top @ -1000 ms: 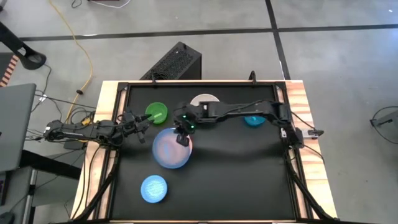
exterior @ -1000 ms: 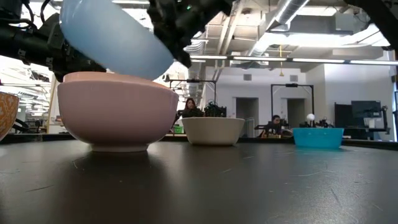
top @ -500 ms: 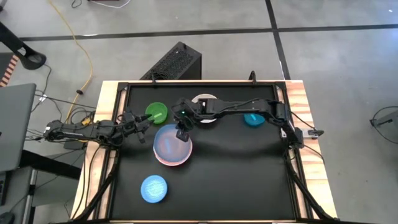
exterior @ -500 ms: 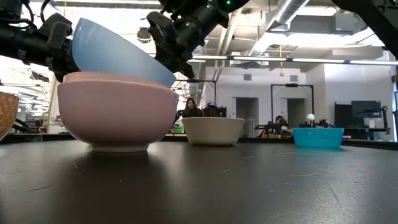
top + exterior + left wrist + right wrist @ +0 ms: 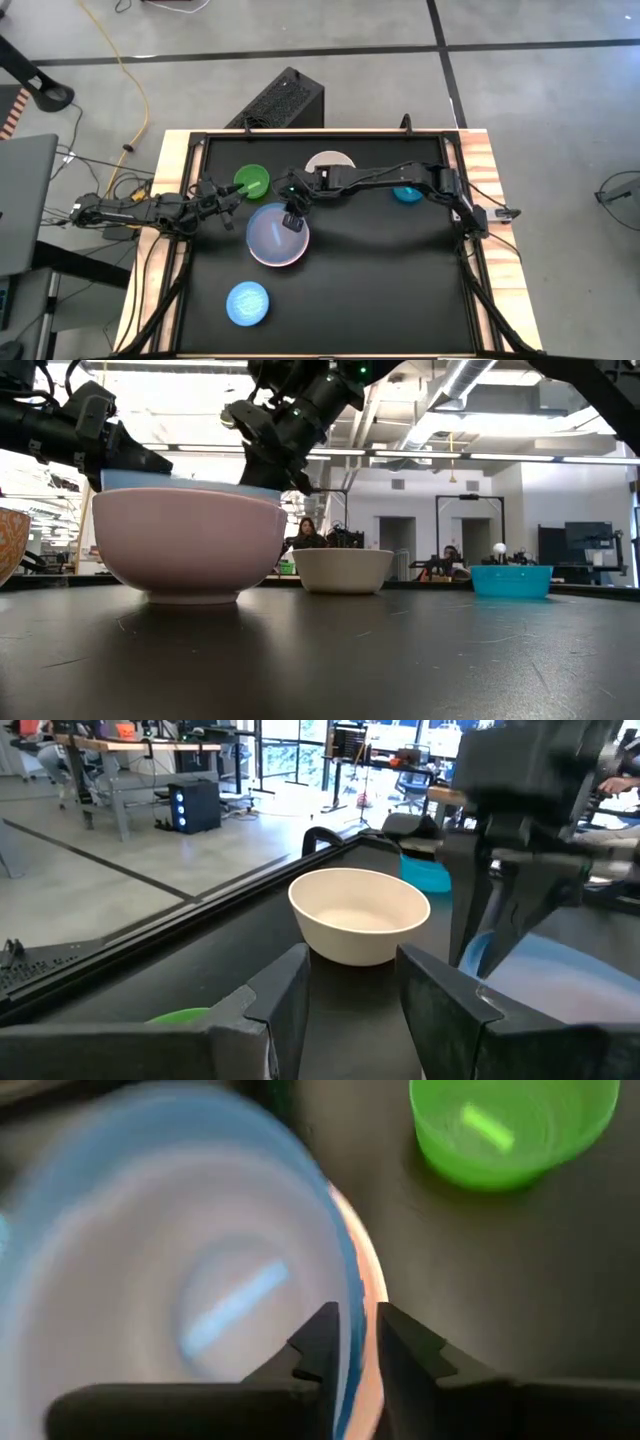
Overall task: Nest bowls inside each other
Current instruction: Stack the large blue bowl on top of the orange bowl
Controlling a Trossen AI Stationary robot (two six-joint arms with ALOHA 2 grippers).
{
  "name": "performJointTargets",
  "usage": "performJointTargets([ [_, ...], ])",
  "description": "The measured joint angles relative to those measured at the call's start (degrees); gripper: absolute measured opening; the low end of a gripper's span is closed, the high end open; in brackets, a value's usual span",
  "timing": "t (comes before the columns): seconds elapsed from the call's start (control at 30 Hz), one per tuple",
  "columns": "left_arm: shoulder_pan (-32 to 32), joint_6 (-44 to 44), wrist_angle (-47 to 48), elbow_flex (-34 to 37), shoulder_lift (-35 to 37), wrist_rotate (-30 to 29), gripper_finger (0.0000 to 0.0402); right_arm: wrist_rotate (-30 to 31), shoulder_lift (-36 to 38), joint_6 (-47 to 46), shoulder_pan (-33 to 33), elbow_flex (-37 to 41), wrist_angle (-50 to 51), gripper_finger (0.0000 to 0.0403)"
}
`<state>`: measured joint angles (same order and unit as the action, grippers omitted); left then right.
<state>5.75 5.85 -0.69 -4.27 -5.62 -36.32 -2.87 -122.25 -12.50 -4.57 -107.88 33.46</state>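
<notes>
Blue bowl [image 5: 272,232] seated inside the pink bowl [image 5: 188,545], with the right gripper [image 5: 352,1342] at its rim, fingers slightly parted astride the edge. Beside the pink bowl, green bowl [image 5: 251,181] and left gripper [image 5: 229,199], fingers apart and empty; beyond, cream bowl [image 5: 359,913] and teal bowl [image 5: 511,580].

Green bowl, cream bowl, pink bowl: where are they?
green bowl [image 5: 251,181], high view, its inside.
cream bowl [image 5: 343,570], low view, its outer wall.
pink bowl [image 5: 188,542], low view, its outer wall.

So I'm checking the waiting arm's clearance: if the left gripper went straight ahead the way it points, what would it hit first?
Probably the cream bowl, which sits dead ahead between the open left gripper's fingers in its wrist view. Depth is hard to judge; the right arm stands just off that line, over the blue bowl.
</notes>
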Motion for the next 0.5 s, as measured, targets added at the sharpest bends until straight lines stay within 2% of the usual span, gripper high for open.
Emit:
performJointTargets([
  [0.33,0.0,0.0,0.17,-0.01,-0.01,-0.01,0.014,-0.03,3.21,3.34,-0.64,0.0,0.63,0.019],
  [0.5,0.01,0.0,0.32,0.0,0.01,-0.02,0.014,-0.04,4.86,6.43,-0.7,0.0,-3.8,0.0208],
])
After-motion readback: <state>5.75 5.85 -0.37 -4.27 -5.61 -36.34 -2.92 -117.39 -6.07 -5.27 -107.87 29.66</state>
